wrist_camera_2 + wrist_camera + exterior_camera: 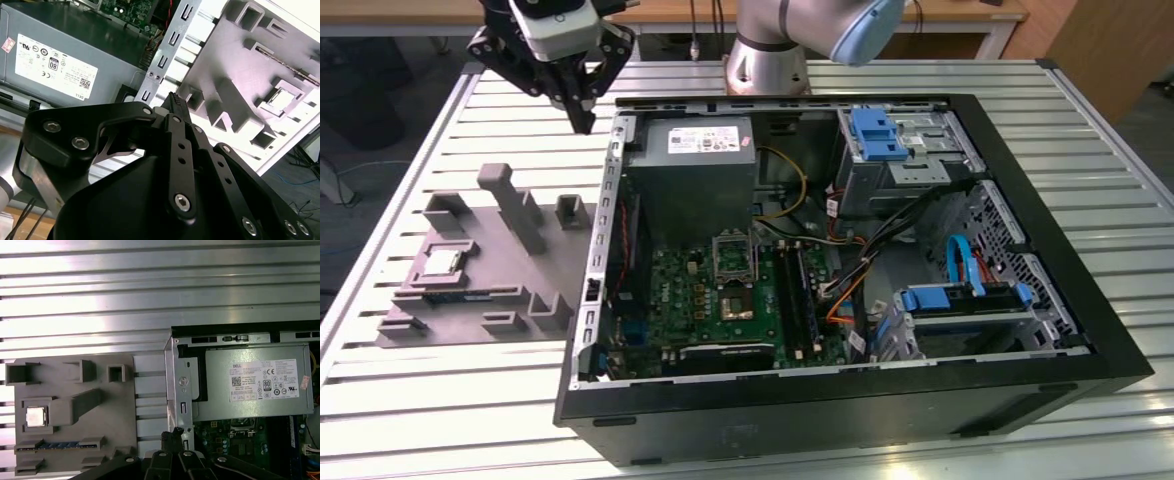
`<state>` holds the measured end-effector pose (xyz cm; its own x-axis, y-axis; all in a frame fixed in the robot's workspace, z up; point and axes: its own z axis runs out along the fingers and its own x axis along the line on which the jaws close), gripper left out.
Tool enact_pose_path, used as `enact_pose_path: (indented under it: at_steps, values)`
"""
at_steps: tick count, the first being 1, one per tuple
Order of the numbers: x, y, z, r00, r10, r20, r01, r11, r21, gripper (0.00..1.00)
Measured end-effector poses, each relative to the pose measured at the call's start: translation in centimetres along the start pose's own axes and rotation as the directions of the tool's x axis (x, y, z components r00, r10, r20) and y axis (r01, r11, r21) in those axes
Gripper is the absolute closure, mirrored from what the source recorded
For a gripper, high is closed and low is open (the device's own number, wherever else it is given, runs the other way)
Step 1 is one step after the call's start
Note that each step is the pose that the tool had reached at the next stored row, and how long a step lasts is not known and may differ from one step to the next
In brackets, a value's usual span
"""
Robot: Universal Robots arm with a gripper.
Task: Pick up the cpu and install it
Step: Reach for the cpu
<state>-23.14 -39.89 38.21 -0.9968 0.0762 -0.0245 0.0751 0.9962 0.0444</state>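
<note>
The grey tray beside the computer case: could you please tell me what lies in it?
The cpu sits flat in a square pocket of the tray; a thin dark stick lies in a slot beside it. The cpu covers the pocket's floor.

ribbed silver table (100,290) carrying a grey plastic tray (115,415) of raised blocks, beside an open computer case (172,390). the cpu (36,416), a pale square chip, lies flat in a square recess of the tray. the case holds a grey power supply (215,395) with a white label and a green motherboard (235,437). the black gripper (172,434), closed to a point, hangs over the case wall nearest the tray.
</note>
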Motion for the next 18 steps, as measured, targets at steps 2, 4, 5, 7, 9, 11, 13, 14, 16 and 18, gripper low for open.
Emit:
enact_pose_path:
  at_steps: [2, 4, 5, 7, 9, 11, 13, 14, 16, 18]
  values:
    - [0.16, -0.01, 0.00, 1.0000, 0.000, 0.0000, 0.000, 1.0000, 0.0000, 0.89]
    - [0.29, -0.02, 0.00, 1.0000, 0.000, 0.0000, 0.000, 1.0000, 0.0000, 0.89]
    - [0.36, -0.03, 0.01, 1.0000, 0.000, -0.0001, 0.000, 1.0000, 0.0000, 0.89]
    - [0.50, -0.04, 0.01, 1.0000, 0.000, 0.0000, 0.000, 1.0000, 0.0000, 0.89]
    - [0.63, -0.05, 0.02, 1.0000, 0.000, 0.0000, 0.000, 1.0000, 0.0000, 0.89]
    - [0.76, -0.06, 0.02, 1.0000, 0.000, -0.0001, 0.000, 1.0000, 0.0000, 0.89]
    - [0.88, -0.07, 0.02, 1.0000, 0.000, -0.0001, 0.000, 1.0000, 0.0000, 0.89]
    - [0.94, -0.07, 0.03, 1.0000, 0.000, 0.0000, 0.000, 1.0000, 0.0000, 0.89]
    - [1.07, -0.08, 0.03, 1.0000, 0.000, 0.0000, 0.000, 1.0000, 0.0000, 0.89]
    - [1.19, -0.09, 0.04, 1.0000, 0.000, 0.0000, 0.000, 1.0000, 0.0000, 0.89]
